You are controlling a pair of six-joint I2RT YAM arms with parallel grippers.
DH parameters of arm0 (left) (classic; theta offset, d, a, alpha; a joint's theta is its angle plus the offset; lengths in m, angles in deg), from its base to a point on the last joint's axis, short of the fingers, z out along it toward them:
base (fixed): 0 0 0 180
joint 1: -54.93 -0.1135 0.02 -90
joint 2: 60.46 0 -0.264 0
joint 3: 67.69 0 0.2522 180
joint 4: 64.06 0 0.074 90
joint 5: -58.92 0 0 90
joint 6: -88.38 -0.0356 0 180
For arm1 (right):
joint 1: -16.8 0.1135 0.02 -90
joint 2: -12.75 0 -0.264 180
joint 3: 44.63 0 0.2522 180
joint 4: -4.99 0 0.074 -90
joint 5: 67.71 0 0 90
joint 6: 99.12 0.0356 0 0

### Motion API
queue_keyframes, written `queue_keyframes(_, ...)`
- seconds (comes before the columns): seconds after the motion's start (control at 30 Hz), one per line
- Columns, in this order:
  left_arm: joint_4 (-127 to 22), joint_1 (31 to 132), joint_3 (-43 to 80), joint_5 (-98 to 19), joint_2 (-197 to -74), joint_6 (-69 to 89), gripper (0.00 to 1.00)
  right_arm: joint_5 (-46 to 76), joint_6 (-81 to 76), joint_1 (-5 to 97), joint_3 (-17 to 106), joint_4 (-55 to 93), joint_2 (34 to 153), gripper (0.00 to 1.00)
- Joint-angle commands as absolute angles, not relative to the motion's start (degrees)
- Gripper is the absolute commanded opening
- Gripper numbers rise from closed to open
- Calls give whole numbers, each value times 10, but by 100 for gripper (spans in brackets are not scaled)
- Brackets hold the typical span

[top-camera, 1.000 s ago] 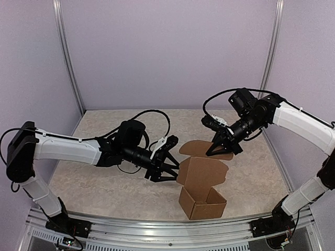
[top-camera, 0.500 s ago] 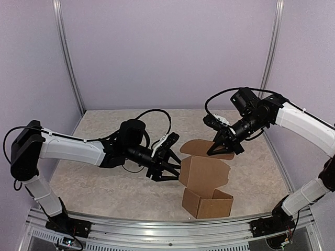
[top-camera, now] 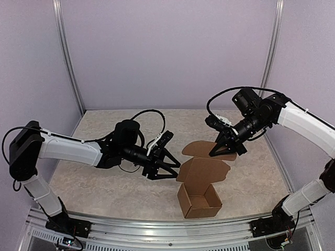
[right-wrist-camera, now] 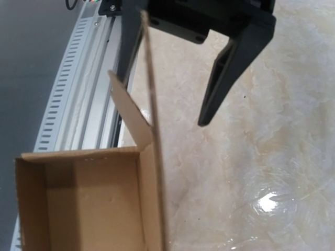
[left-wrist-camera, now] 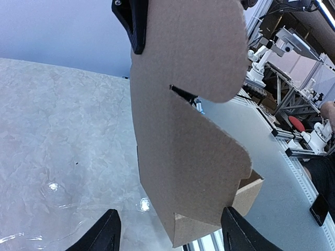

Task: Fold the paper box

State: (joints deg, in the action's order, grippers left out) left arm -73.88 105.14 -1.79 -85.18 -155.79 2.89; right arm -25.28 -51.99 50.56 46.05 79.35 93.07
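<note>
The left jaws are partly open and empty, and the right jaws are closed. The paper box is found on the desk, a little right of the middle and near the front edge, between the arms. Its tray part is already formed and is opened upward. The long lid is raised from the back wall and leaned away from the arm bases, with its rounded end flap bent toward the far side, so the long axis is laid from near to far.

The jaws of the right arm seem to be closed on that far flap, probably so that the lid is held up. The jaws of the left arm are held just beside the lid's left edge, apart from it. From there, it is judged, the lid can be pushed down.
</note>
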Motion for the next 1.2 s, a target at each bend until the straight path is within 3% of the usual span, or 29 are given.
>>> queue_keyframes(0.0,-765,1058,-12,-883,-1547,40,64,-257,-525,510,468,803,920,0)
queue_keyframes(0.5,-764,1095,38,-859,-1618,41,60,-252,-512,510,456,784,919,0)
queue_keyframes(0.77,-693,1107,-4,-606,-1531,20,62,-192,-460,510,435,722,903,0)
queue_keyframes(0.97,-637,1128,-61,-641,-1431,-45,64,-186,-476,510,436,735,905,0)
queue_keyframes(1.07,-598,1105,-74,-657,-1390,-58,58,-196,-502,511,438,752,902,0)
queue_keyframes(1.17,-599,1072,-72,-685,-1380,-52,46,-198,-527,515,442,774,904,0)
